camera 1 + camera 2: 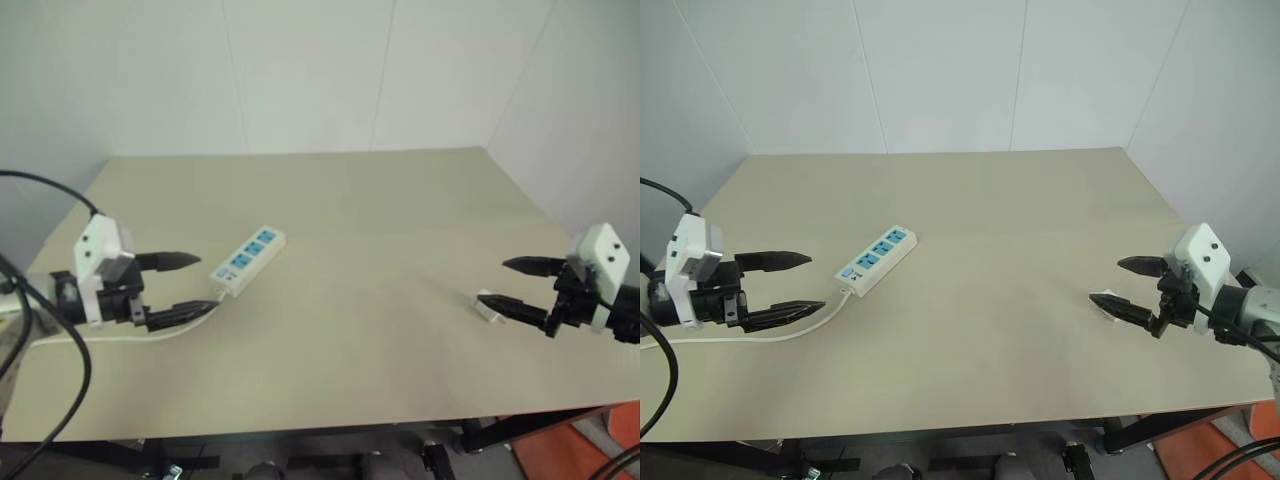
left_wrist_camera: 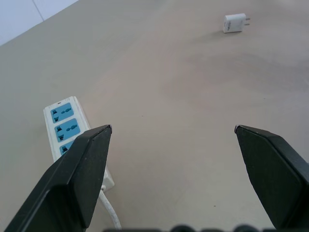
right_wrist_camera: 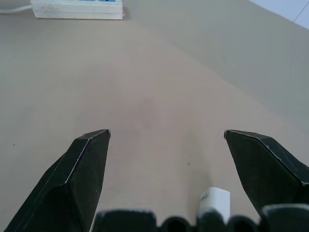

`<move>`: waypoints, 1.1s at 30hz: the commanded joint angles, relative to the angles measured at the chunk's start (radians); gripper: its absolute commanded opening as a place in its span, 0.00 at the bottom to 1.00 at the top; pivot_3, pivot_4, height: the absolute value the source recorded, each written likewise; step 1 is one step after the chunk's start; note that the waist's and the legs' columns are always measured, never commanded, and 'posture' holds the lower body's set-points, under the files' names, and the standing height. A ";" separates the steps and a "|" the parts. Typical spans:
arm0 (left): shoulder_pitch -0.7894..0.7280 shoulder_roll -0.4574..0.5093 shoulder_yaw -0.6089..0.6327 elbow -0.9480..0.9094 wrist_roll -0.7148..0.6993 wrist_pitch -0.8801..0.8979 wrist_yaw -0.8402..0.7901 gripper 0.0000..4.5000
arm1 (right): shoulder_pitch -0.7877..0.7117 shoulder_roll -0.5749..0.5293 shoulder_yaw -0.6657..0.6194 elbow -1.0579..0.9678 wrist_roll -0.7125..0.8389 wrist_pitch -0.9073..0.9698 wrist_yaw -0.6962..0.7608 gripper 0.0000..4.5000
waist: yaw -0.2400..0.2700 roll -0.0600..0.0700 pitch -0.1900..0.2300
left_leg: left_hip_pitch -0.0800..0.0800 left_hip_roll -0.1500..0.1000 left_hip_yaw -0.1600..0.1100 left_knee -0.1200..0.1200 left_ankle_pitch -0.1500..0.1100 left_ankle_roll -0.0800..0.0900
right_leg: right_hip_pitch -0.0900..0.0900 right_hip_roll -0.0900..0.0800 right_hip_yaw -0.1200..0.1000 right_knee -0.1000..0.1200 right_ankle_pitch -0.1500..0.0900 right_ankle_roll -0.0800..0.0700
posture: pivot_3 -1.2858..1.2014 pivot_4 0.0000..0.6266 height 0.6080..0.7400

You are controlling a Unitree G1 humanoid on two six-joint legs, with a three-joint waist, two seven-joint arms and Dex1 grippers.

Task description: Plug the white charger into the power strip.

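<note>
Beige table (image 1: pixel 400 220) — white panelled walls (image 1: pixel 300 70) behind, evenly lit.

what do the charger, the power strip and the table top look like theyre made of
The white charger: likely smooth moulded plastic, going by its even white shell, with two short prongs that look metal.
The power strip: probably the same kind of hard white plastic, with blue socket faces and a thin white cord that bends like rubbery sheathing.
The table: flat, matte beige, no grain visible; possibly laminate, but that stays open.

Left gripper (image 1: pixel 190 285) and right gripper (image 1: pixel 522 287) each had two black tapered pointed fingers on a white boxy module; black cables (image 1: pixel 70 300) looped off left arm.
</note>
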State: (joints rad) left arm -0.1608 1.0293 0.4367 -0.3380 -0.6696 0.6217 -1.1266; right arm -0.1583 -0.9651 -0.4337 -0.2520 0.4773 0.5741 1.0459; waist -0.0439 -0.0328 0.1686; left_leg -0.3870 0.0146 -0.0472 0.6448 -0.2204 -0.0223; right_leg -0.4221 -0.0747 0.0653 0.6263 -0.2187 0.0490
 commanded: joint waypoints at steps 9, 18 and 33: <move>-0.014 -0.012 -0.011 -0.020 -0.018 -0.011 0.021 0.99 | -0.019 -0.013 -0.004 -0.012 0.030 -0.007 -0.028 1.00 | 0.000 0.000 0.000 | 0.000 0.000 0.000 0.000 0.000 0.000 | 0.000 0.000 0.000 0.000 0.000 0.000 | 0.52 0.24 1.00; -0.019 -0.018 -0.018 -0.018 -0.019 -0.017 0.023 0.99 | -0.028 -0.015 -0.001 -0.007 0.032 -0.009 -0.035 1.00 | 0.000 0.000 0.000 | 0.000 0.000 0.000 0.000 0.000 0.000 | 0.000 0.000 0.000 0.000 0.000 0.000 | 0.52 0.24 1.00; -0.280 -0.319 -0.219 0.133 0.310 0.033 0.643 0.99 | -0.162 0.048 0.107 0.003 0.024 -0.014 -0.100 1.00 | 0.001 -0.001 0.001 | -0.001 -0.001 -0.001 0.002 0.000 0.000 | 0.001 0.000 0.000 0.000 0.002 0.001 | 0.52 0.24 1.00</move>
State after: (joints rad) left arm -0.4261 0.7178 0.2300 -0.2102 -0.3953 0.6566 -0.5337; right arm -0.2884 -0.9138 -0.3274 -0.2403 0.4939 0.5743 0.9569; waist -0.0434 -0.0338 0.1691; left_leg -0.3875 0.0137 -0.0481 0.6464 -0.2204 -0.0223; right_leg -0.4213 -0.0749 0.0657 0.6267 -0.2166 0.0489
